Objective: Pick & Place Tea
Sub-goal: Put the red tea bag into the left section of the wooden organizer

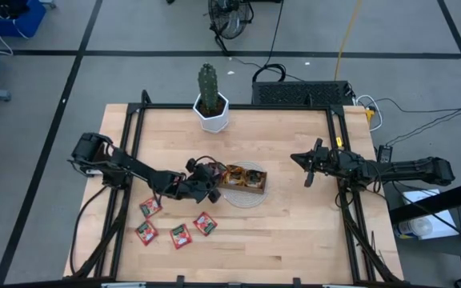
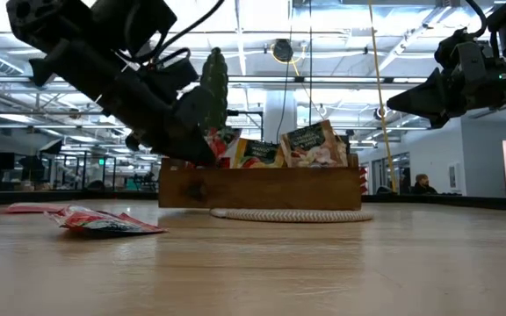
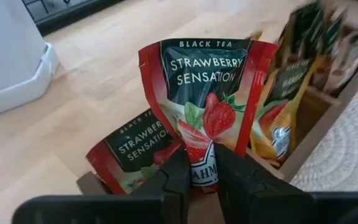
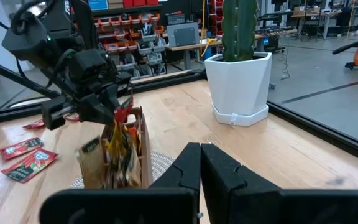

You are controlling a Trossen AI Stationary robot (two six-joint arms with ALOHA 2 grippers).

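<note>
Red strawberry sachet (image 3: 204, 106) is what we see clamped between the left gripper's (image 3: 199, 167) jaws in the left wrist view, pinched at its lower edge, a second red sachet (image 3: 135, 149) just behind it and orange-yellow ones (image 3: 284, 106) upright in the wooden tray (image 3: 316, 130). We judge the step is seating it: lower it straight into the free slot, then part the jaws only once it stands.

From above, we see the left gripper (image 1: 208, 186) at the tray's (image 1: 245, 189) left end, with four red sachets (image 1: 176, 227) loose on the worktop (image 1: 294, 232) nearby.

At worktop level, sachets (image 2: 310, 145) stand proud of the tray, others (image 2: 104, 221) lie flat.

Our right gripper (image 4: 201, 163) waits well apart, jaws together, facing the cactus pot (image 4: 240, 87).
</note>
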